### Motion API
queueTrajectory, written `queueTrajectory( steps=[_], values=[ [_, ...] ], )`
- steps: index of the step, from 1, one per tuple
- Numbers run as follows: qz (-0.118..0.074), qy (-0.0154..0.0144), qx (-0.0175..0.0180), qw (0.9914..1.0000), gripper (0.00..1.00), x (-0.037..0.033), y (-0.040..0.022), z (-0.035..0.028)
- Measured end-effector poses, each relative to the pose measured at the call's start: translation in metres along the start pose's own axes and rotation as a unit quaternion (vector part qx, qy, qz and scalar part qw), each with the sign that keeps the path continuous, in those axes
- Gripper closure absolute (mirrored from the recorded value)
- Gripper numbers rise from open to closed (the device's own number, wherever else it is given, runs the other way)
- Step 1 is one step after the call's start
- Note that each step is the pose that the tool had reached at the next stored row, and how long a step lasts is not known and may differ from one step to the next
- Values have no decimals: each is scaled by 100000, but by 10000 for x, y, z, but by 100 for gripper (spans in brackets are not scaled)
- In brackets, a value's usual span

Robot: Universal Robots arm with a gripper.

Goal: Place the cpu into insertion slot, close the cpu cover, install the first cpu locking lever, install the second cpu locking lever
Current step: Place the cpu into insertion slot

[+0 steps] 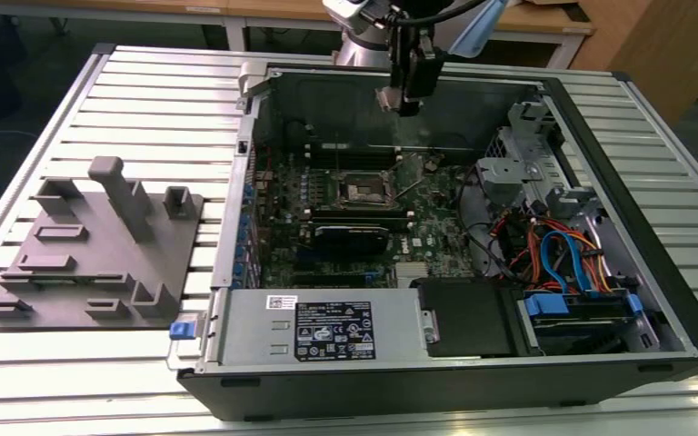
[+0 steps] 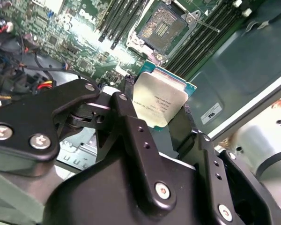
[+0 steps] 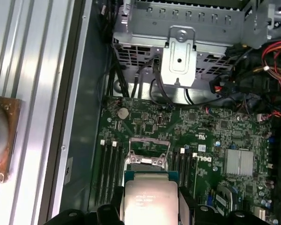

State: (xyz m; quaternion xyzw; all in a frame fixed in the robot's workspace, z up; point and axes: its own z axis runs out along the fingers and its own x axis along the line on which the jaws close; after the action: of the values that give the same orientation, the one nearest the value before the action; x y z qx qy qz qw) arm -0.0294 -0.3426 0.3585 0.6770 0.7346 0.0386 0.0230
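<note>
My gripper (image 1: 406, 98) hangs above the open computer case (image 1: 640, 182), over its far wall. It is shut on the cpu (image 2: 160, 101), a flat silver-grey chip on a green board, pinched at two opposite edges by the black fingers (image 2: 126, 110). In the first wrist view the cpu (image 3: 150, 199) sits just short of the insertion slot (image 3: 148, 151). The insertion slot (image 2: 165, 29) lies bare on the motherboard with its contact field exposed. A silvery frame, the cpu cover (image 3: 147, 161), shows at the socket's edge. A thin locking lever (image 2: 205, 23) sticks out beside the socket (image 1: 365, 189).
Memory slots (image 3: 110, 164) flank the socket. A metal drive cage (image 3: 178, 47), bundled cables (image 1: 555, 250) and a small finned heatsink (image 3: 239, 161) crowd the case. The power supply (image 1: 313, 329) fills its near end. A grey fixture plate (image 1: 94, 254) lies at the exterior view's left.
</note>
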Motion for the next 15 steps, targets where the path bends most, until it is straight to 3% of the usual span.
queueTrajectory(
  steps=[4, 11, 15],
  values=[
    [796, -66, -19, 99997, 46, 1, -19, 25],
    [787, -69, 5, 99997, 46, 0, -42, 135],
    [894, -59, 286, 99996, 46, -1, -48, 203]
  ],
)
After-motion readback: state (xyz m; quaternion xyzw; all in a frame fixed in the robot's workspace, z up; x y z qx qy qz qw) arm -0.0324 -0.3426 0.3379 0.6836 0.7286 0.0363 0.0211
